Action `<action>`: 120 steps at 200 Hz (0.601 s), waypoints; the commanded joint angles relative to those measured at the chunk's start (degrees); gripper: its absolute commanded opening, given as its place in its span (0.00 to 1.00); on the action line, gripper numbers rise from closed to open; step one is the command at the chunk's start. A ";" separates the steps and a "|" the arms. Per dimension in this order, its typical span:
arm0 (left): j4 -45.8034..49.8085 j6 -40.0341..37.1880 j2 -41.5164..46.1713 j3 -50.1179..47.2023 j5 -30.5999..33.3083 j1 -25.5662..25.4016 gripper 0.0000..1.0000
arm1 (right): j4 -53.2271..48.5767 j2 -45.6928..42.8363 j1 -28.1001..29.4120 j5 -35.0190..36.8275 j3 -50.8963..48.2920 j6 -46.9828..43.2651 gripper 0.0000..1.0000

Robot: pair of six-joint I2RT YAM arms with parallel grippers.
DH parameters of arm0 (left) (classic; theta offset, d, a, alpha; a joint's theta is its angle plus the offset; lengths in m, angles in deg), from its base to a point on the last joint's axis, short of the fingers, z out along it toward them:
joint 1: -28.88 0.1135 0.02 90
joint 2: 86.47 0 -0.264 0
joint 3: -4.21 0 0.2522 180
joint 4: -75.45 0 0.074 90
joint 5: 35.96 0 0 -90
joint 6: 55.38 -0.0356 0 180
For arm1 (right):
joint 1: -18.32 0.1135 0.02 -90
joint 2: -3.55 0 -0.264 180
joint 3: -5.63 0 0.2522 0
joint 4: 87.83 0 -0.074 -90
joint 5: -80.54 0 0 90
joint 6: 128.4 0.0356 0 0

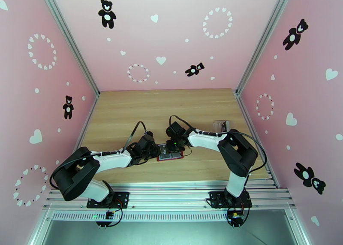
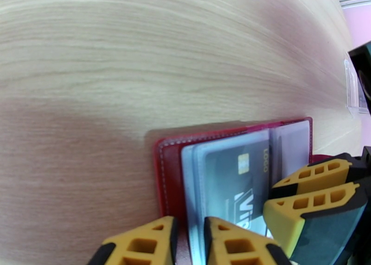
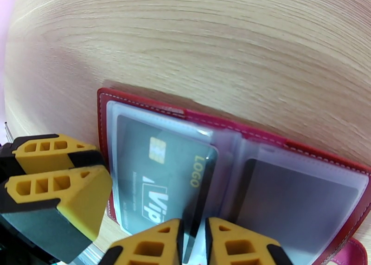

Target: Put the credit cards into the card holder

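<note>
**Both grippers pinched at the open card holder**

Your card holder (image 2: pixel 168 177) lies open on the wooden table (image 3: pixel 208 43), near its front middle, with the clear sleeves facing up. Your left gripper (image 2: pixel 190 242) has its fingers almost together at the holder's left end, and the red cover and a sleeve edge sit in the narrow gap. Your right gripper (image 3: pixel 195 242) is just as narrow, and the near edge of the VIP card (image 3: pixel 157 182) runs down between its fingers. That card sits askew, partly inside the left sleeve. A second dark card (image 3: pixel 297 205) shows through the right sleeve. The clear plastic case (image 1: pixel 221 125) rests well apart, toward the far right.
</note>
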 commanded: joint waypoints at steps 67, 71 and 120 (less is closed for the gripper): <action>0.14 -0.55 1.07 -0.76 -1.27 0.30 0.23 | -1.51 2.85 0.43 1.55 1.34 -0.74 0.16; 0.17 -0.53 1.28 -0.81 -1.48 0.32 0.23 | -1.53 2.91 0.43 1.56 1.22 -0.82 0.16; 0.12 -0.16 3.82 -1.45 -2.27 0.27 0.27 | -1.15 3.88 0.40 1.55 0.43 -0.96 0.14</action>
